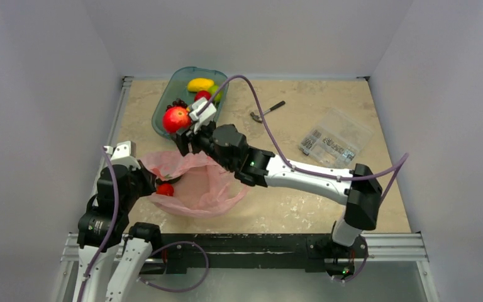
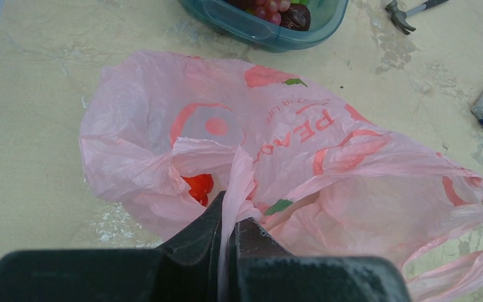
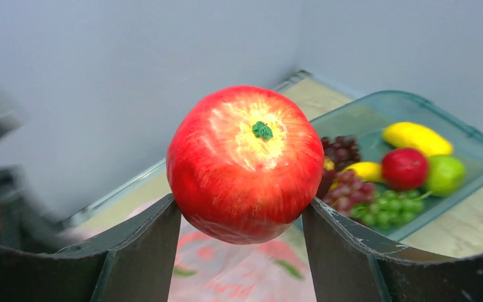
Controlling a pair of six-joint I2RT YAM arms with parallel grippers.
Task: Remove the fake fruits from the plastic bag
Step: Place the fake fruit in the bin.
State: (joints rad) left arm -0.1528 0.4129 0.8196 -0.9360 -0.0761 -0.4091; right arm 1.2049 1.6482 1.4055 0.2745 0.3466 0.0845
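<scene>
The plastic bag (image 2: pixel 327 145), thin, crinkled, translucent pink with red print, lay slumped on the worktop (image 2: pixel 31 126) near the teal tray (image 2: pixel 251 28). A small red fruit (image 2: pixel 198 187) showed inside its mouth. The left fingers (image 2: pixel 195 236), held well above the worktop, pinched a fold of the bag's rim. The right arm reached across above the bag, and the right fingers (image 3: pixel 144 251) gripped a red apple (image 3: pixel 245 163) in the air.
</scene>
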